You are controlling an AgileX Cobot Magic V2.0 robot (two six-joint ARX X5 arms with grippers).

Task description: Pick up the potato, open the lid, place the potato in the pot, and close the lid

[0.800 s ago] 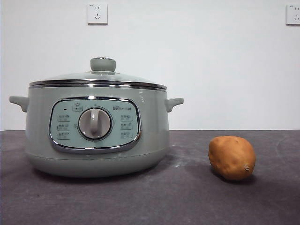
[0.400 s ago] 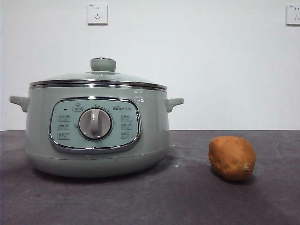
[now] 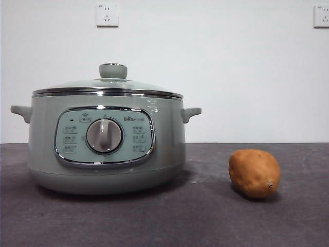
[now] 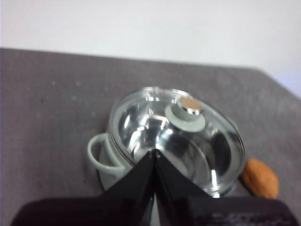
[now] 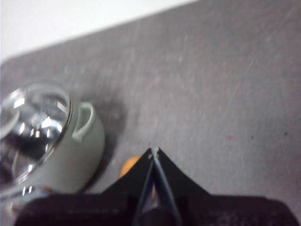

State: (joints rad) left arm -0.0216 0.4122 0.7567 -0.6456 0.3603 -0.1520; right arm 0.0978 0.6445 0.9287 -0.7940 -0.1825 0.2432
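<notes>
— Potato (image 3: 254, 173)?
— On the dark table (image 3: 205, 221), well apart from the pot (image 3: 105, 149), untouched.
— Lid (image 3: 108, 85)?
— Seated on the pot's rim, knob up.
— Left gripper (image 4: 155, 153)?
— Jaws pressed together, empty, held back from the pot.
— Right gripper (image 5: 154, 150)?
— Jaws closed too, empty, held back from the potato.

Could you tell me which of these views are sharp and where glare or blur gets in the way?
Front view: sharp, evenly lit, soft shadows under the pot and potato. Left wrist view: slightly soft, bright reflections on the lid. Right wrist view: blurred throughout, glare on the glass.
</notes>
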